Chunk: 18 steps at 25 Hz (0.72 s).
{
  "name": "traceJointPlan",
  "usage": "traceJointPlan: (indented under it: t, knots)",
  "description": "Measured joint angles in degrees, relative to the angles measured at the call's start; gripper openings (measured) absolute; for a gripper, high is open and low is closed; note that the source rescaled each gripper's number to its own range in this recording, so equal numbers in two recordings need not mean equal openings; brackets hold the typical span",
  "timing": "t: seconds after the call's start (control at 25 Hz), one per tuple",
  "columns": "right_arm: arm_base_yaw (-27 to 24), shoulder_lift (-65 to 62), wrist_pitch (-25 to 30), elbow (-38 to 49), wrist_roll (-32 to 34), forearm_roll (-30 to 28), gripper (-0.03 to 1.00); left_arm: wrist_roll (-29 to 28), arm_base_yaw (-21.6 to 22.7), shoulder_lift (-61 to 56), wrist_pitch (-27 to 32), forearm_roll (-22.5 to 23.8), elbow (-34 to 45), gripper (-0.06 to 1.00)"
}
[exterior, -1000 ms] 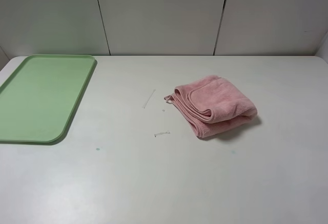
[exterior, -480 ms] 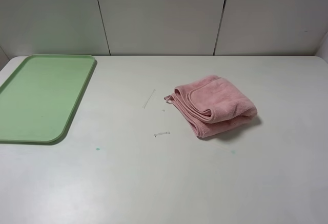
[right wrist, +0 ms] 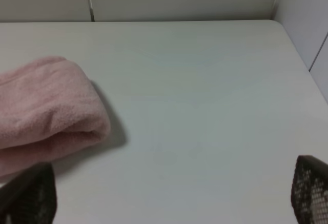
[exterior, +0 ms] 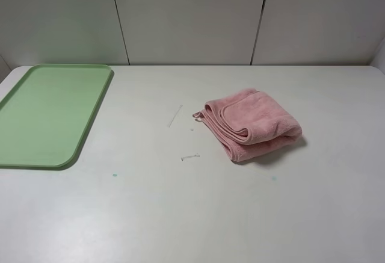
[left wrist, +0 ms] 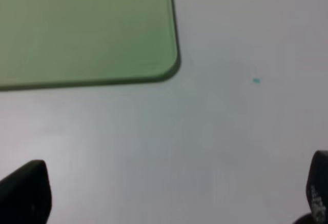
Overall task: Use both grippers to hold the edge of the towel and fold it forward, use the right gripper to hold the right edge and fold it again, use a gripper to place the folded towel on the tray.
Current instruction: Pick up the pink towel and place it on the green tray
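While spread wide and gripping nothing: left gripper (left wrist: 171, 196), right gripper (right wrist: 169, 190). Ahead of left gripper: rounded corner of light-green tray (left wrist: 87, 29). Well below fingertips (right wrist: 28, 196) of right gripper, not touched: pink towel (right wrist: 46, 106), folded, lying on white table (exterior: 180, 215), well apart from tray, corner loop (exterior: 196, 115) on tray-facing side.

Nothing is changing in the high camera view

The folded towel (exterior: 252, 124) and the tray (exterior: 48, 112) are lying on the table (exterior: 180, 215) exactly where they lay a second ago. No fold, edge or position is differing, and the wrist views are offering no earlier picture to compare.
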Motion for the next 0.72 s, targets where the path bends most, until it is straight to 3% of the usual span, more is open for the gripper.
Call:
traceJointPlan:
  t: [0.16,0.28,0.48,0.72]
  knots:
    - [0.0,0.0,0.0,0.0,0.0,0.0,1.0,2.2,0.0,13.5,-0.7,0.0,-6.9,1.0]
    - [0.0,0.0,0.0,0.0,0.0,0.0,1.0,5.1,0.0,23.7,-4.2,-0.1,-12.0,1.0]
    - [0.0,0.0,0.0,0.0,0.0,0.0,1.0,4.9,-0.2,40.3,-10.1,-1.6,-20.8,1.0]
    - [0.0,0.0,0.0,0.0,0.0,0.0,1.0,2.2,-7.2,56.6,-15.8,-4.6,-29.7,1.0]
